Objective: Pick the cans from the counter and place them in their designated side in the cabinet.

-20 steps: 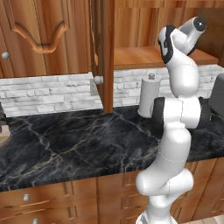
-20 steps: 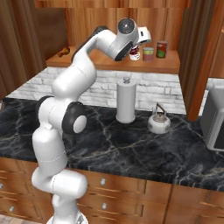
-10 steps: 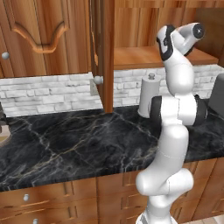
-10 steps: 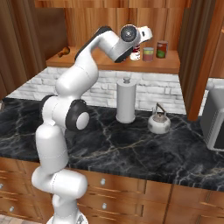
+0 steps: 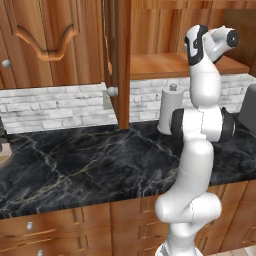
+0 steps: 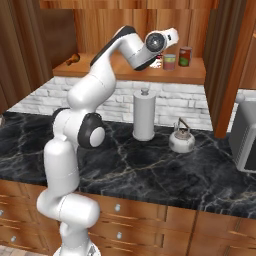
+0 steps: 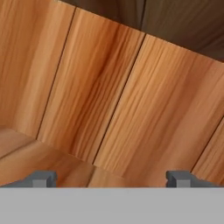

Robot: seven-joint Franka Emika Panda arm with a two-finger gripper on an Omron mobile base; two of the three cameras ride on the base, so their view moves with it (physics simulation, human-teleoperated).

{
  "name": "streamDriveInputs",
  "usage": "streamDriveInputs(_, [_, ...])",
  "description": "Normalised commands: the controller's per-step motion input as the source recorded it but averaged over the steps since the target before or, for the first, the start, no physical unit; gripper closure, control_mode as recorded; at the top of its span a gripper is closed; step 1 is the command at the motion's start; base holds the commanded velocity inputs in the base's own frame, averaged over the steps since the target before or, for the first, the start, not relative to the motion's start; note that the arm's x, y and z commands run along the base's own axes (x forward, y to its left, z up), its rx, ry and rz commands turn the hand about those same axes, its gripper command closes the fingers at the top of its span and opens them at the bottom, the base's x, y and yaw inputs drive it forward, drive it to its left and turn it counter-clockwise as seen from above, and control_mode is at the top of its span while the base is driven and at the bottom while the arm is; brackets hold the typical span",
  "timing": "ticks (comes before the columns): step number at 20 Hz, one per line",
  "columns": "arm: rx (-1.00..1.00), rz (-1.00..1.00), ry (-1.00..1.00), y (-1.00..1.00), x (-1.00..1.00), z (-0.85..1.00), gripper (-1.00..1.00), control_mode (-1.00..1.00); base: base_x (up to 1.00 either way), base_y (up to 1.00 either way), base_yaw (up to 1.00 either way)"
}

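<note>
Cabinet point(image 6: 150, 75) stands open above the table point(image 6: 150, 165); arm is reached up into it, hand at shelf level.

Shelf right side, right base view: the grey-green/yellow/red can point(image 6: 169, 61) stands upright, with a red can with green on its lower part just beside it to the right. A bit of red-and-white point(image 6: 159, 63) peeks out just behind the hand, touching or nearly touching the multicolour can; likely the second task can, but mostly hidden, can't confirm.

Table carries a paper-towel roll point(image 6: 144, 116), a kettle point(image 6: 181, 140) and a grey appliance point(image 6: 244, 136) at the right edge. No cans visible on it in either base view.

Gripper point(image 7: 111, 178): hand view has the two fingertips point(image 7: 43, 178) wide apart at the frame's bottom corners, nothing between them, facing bare cabinet back planks.

Judgement: placing looks done or nearly done. If that red-and-white bit is the second can, both are on the shelf. Left to do: pull the arm clear without knocking the cans.
</note>
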Motion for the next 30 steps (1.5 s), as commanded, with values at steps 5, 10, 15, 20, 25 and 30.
streamDriveInputs(5, [0.0, 0.06, 0.0, 0.1, -0.21, 0.2, -1.0, -1.0, 0.0, 0.0, 0.0])
streamDriveInputs(10, [0.0, 0.05, 0.0, 0.15, -0.42, 0.17, -1.0, -1.0, 0.0, 0.0, 0.0])
streamDriveInputs(15, [-0.02, 0.04, -0.03, 0.32, -0.8, -0.12, -1.0, -1.0, 0.0, 0.0, 0.0])
streamDriveInputs(20, [-0.03, 0.04, -0.07, 0.48, -0.89, -0.27, -1.0, -1.0, 0.0, 0.0, 0.0])
streamDriveInputs(25, [-0.04, 0.04, -0.04, 0.53, -0.91, -0.15, -1.0, -1.0, 0.0, 0.0, 0.0])
streamDriveInputs(30, [-0.06, 0.03, 0.0, 0.44, -1.0, -0.06, -1.0, -1.0, 0.0, 0.0, 0.0])
